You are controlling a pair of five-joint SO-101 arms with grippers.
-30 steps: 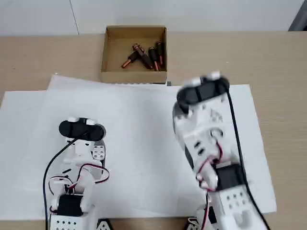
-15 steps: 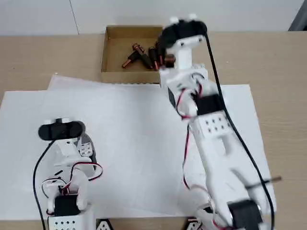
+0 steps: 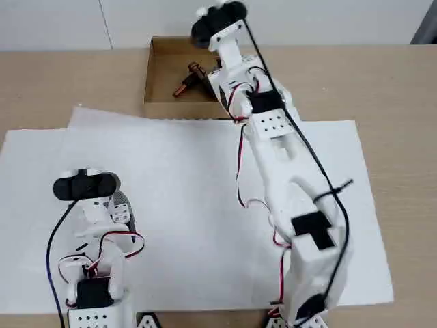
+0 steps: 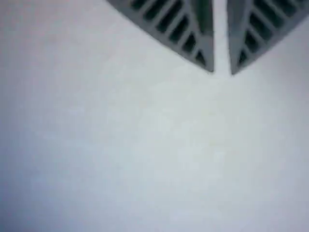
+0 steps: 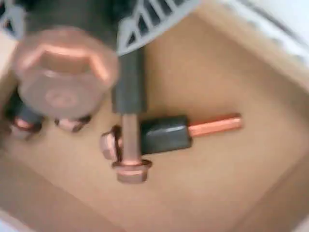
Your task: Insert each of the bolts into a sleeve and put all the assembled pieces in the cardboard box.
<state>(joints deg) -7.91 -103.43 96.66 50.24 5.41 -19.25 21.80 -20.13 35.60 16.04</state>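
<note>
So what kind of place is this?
Probably a robotics lab bench: left arm and right arm at a wooden table, white paper spread on it, a cardboard box holding sleeved bolts.

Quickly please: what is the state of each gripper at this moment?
Left gripper: closed, empty, over the white paper.
Right gripper: closed on an assembled bolt, over the cardboard box.
</note>
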